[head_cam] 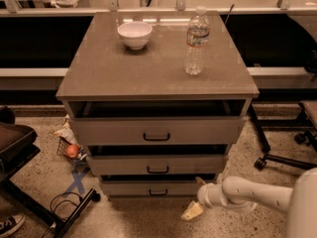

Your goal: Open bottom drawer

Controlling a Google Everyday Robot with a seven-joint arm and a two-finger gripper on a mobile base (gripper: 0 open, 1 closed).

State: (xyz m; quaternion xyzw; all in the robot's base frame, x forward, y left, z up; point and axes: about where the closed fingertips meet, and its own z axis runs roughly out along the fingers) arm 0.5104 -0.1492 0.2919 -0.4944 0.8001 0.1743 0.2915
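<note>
The grey-beige cabinet [156, 78] has three drawers. The bottom drawer [148, 188] is the lowest, with a short flat front and a small dark bar handle [158, 192]. It stands a little way out, with a dark gap above its front. My gripper [196, 197] is on a white arm that comes in from the lower right. It sits just off the drawer's right end, near the floor. One pale finger [192, 211] points down-left and another [200, 181] points up toward the drawer front. It is apart from the handle.
A white bowl [134, 34] and a clear water bottle [196, 42] stand on the cabinet top. Middle [157, 164] and top drawer [157, 131] also stand slightly out. A dark stand with cables [59, 212] is at lower left, an office chair base [277, 157] at right.
</note>
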